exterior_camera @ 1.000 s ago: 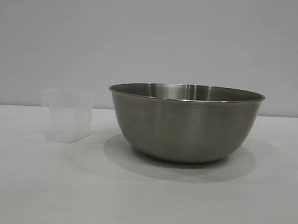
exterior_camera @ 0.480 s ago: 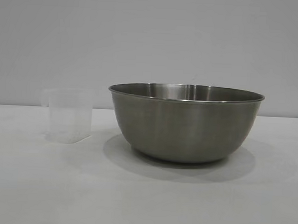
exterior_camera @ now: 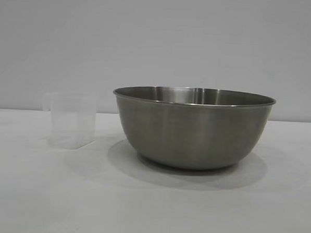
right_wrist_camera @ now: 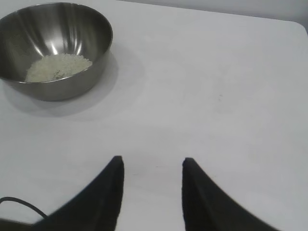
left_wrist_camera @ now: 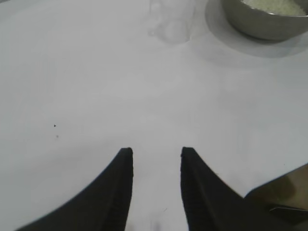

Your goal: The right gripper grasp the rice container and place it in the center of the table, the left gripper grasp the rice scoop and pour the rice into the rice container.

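The rice [right_wrist_camera: 57, 67] already lies in the rice container [exterior_camera: 193, 128], the empty rice scoop [exterior_camera: 72, 120] stands just beside it on the counter [exterior_camera: 150, 210], and both end effectors, left [left_wrist_camera: 156, 153] and right [right_wrist_camera: 151, 163], hang spread and empty well away, so nothing seems left but parking.

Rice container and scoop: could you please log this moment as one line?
rice: in steel rice container | rice scoop: upright on table, apart | left end effector: open, empty | right end effector: open, empty
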You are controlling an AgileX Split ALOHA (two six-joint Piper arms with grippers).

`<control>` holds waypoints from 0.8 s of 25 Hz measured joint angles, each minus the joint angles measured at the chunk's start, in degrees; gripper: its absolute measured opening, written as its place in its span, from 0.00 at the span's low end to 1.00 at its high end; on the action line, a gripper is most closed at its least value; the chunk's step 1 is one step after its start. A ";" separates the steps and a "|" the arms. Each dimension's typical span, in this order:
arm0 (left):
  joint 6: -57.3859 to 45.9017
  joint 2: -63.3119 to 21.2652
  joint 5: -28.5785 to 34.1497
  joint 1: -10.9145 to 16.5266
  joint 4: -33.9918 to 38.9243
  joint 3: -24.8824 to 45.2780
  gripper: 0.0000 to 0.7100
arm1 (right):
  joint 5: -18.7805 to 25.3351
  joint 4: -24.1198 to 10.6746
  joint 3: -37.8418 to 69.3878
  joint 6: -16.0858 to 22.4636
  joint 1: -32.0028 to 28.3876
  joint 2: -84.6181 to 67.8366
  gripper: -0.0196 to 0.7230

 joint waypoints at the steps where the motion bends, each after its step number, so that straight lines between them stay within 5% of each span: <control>1: 0.00 0.00 0.00 0.00 0.00 0.00 0.27 | 0.11 0.49 0.00 -0.96 0.00 -0.26 0.40; 10: 0.07 -0.09 0.00 0.00 0.00 0.00 0.27 | 0.11 4.14 0.00 -1.60 0.00 -0.27 0.40; 20: 0.07 -0.09 0.00 0.00 0.00 0.00 0.27 | 0.11 4.40 0.00 -1.34 0.00 -0.27 0.40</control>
